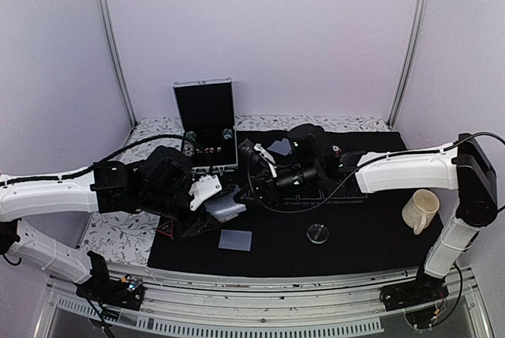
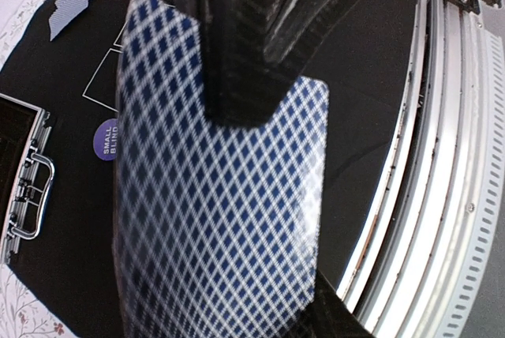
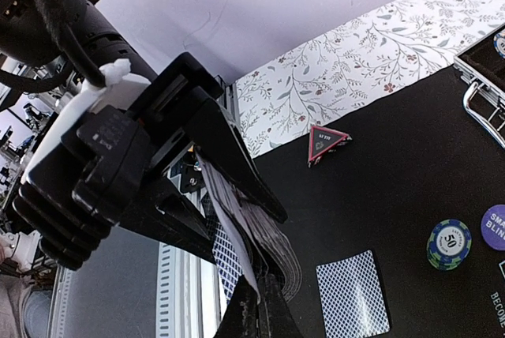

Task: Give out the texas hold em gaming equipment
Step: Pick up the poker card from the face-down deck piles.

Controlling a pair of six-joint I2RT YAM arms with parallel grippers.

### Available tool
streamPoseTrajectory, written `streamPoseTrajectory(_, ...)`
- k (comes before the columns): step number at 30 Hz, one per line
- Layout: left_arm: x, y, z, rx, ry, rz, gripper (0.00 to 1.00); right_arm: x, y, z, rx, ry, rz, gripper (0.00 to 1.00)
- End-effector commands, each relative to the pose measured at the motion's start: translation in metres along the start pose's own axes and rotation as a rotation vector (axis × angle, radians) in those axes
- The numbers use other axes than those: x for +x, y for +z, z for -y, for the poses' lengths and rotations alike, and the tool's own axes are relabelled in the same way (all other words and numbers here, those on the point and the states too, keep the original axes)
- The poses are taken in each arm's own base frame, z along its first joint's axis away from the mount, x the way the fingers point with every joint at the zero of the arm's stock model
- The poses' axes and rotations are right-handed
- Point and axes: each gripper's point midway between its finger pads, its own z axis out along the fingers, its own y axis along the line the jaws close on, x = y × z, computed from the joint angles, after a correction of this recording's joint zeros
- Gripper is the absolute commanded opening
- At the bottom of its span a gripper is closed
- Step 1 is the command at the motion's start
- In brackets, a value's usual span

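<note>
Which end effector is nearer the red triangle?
Left. Left end effector, holding the deck, is beside the red triangle; right end effector pinches a card on the deck's far side.

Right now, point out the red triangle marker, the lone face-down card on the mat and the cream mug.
red triangle marker [image 3: 327, 144]: right wrist view, middle of its dark face.
lone face-down card [image 3: 353, 293]: right wrist view, middle of its patterned back.
cream mug [image 1: 418, 213]: top external view, outer side wall.
</note>
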Motion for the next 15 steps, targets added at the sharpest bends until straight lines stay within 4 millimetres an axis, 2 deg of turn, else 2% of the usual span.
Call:
streamPoseTrajectory(1,-0.006,-0.002,-0.003,-0.002,0.001,0.023,0.40,-0.015,-0.018,-0.001,0.079,-0.031,0.016,0.02)
streamPoseTrajectory(11,-0.006,-0.003,-0.003,-0.004,0.000,0.025,0.40,-0.031,-0.047,-0.007,0.173,-0.050,0.066,0.02)
streamPoseTrajectory(15,-0.006,-0.003,-0.007,-0.025,-0.006,0.023,0.40,-0.038,-0.070,0.001,0.259,0.002,0.117,0.02)
